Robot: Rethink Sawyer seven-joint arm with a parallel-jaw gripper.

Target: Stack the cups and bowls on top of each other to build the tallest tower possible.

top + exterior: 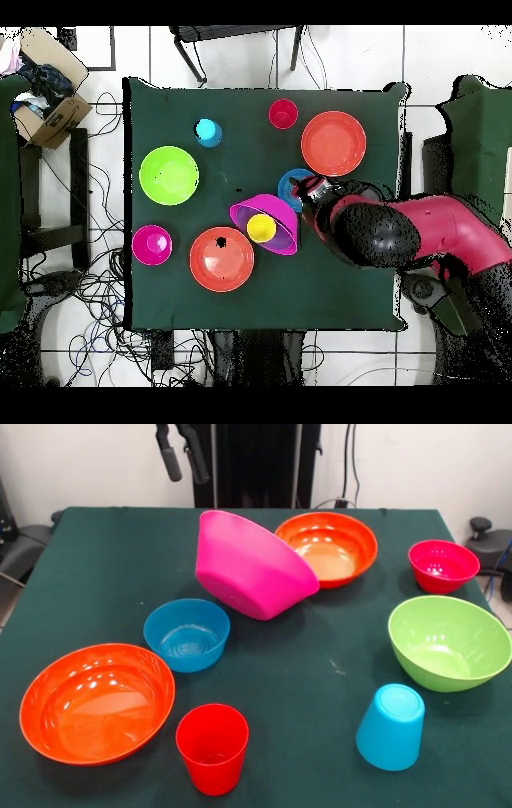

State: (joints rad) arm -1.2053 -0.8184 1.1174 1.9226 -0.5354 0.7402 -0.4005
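Observation:
My gripper (182,460) hangs high above the small blue bowl, open and empty, well clear of everything. In the overhead view much of the arm shows. The magenta bowl (252,564) lies tilted, leaning on the far orange bowl (328,548). From above, the magenta bowl (250,215) holds the yellow cup (261,228) and has a purple rim (288,240). The yellow cup is hidden in the front view. The second orange bowl (96,702), small blue bowl (186,634), lime green bowl (448,642) and crimson bowl (442,566) stand apart. The red cup (212,748) is upright. The light blue cup (390,726) is upside down.
The dark green table (320,688) ends near the front cups. In the overhead view a cardboard box (50,95) sits off the table's corner, with cables on the floor around.

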